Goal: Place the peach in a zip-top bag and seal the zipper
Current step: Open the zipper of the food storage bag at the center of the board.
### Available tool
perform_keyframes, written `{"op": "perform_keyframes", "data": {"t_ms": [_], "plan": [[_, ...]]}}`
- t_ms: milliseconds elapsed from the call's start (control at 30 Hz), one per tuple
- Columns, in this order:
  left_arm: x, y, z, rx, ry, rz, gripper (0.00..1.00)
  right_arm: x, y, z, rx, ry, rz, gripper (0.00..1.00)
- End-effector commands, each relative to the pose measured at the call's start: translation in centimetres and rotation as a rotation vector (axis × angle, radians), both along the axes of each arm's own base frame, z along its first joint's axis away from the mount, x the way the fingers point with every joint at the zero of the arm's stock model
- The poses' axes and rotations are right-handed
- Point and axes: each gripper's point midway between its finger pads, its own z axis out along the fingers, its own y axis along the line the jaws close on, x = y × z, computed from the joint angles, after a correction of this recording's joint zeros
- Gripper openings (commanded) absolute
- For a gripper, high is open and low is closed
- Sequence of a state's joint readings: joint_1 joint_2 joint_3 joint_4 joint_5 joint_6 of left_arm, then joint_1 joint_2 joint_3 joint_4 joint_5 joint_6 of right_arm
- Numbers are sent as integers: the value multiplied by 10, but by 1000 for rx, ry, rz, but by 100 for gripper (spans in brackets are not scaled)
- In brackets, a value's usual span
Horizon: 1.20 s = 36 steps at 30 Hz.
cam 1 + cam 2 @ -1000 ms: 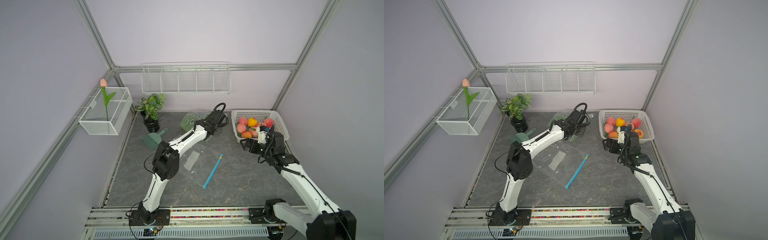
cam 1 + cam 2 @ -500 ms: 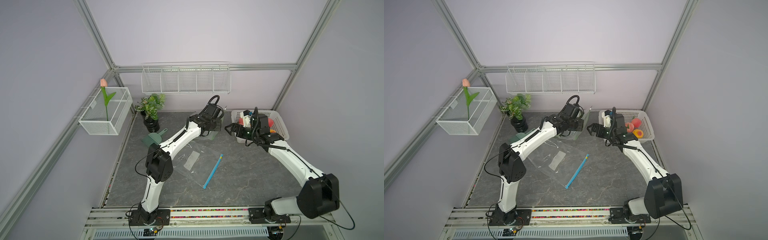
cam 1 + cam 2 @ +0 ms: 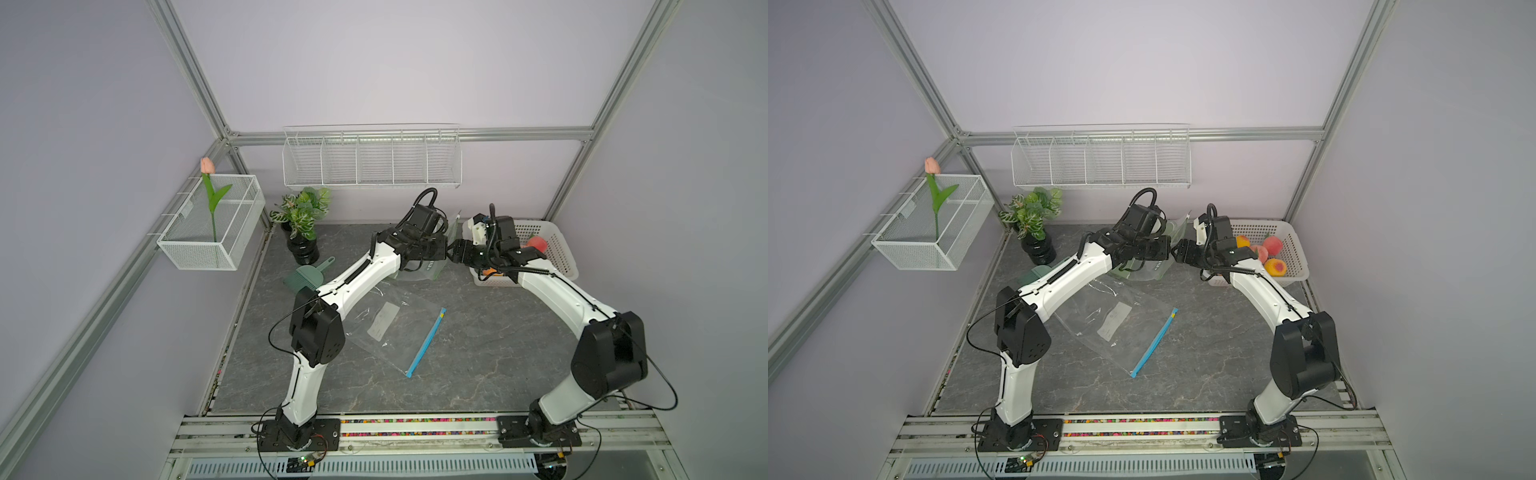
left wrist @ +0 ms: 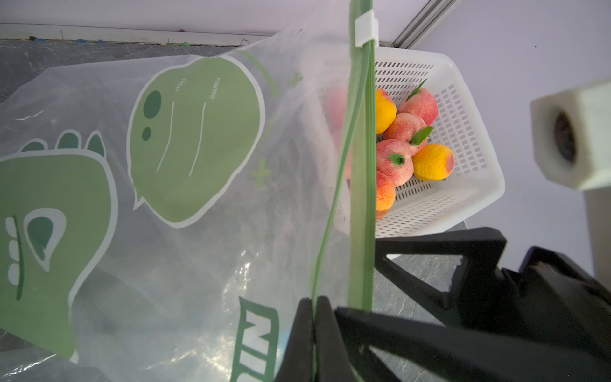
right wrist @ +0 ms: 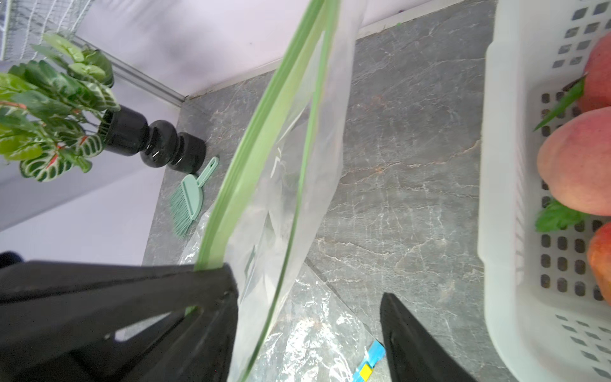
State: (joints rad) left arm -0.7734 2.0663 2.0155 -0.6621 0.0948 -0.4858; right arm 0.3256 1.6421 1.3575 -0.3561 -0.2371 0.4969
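Observation:
A clear zip-top bag [image 4: 198,139] with green print and a green zipper hangs upright at the back of the table [image 3: 430,272] [image 3: 1150,270]. My left gripper [image 4: 312,301] [image 3: 441,249] is shut on one thin lip of its mouth. My right gripper [image 5: 307,294] [image 3: 1177,251] faces it, open, with the bag's edge [image 5: 291,148] between its fingers and the wide zipper band against one finger [image 5: 218,284]. Several peaches [image 4: 395,162] [image 5: 575,158] [image 3: 1271,245] lie in the white basket [image 4: 479,185] [image 3: 561,253] just behind my right gripper.
A second clear bag [image 3: 390,328] [image 3: 1113,320] with a blue zipper [image 3: 428,343] lies flat mid-table. A potted plant [image 3: 301,216] and a green brush [image 3: 305,276] stand at the back left. A wire shelf [image 3: 372,160] hangs on the back wall, a wire basket with a tulip [image 3: 212,224] on the left.
My left gripper has lifted the green bag off the table. My right arm has swung from the basket's front over to the bag's mouth, and its jaws have narrowed a little.

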Motion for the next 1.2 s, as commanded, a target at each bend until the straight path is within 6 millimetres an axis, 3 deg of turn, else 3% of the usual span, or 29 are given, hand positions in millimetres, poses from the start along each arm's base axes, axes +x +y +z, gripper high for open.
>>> {"op": "perform_keyframes", "data": {"t_ms": [0,267,467,600,967,1167], "plan": [[0,5,26,-71,-8,19,0,8,-7,-11,-108,43,-47,69],[14,21,42,-172,47,108,0,22,-10,-27,-330,79,-51,69],[32,59,50,-128,-1,335,0,26,-23,-28,-487,79,-93,70],[37,77,56,-111,-35,428,0,26,-17,-25,-498,72,-72,70],[30,58,70,-255,-9,372,0,32,19,-1,-333,30,18,75],[29,55,73,-286,6,368,0,37,16,-18,-359,66,-6,73]]}}
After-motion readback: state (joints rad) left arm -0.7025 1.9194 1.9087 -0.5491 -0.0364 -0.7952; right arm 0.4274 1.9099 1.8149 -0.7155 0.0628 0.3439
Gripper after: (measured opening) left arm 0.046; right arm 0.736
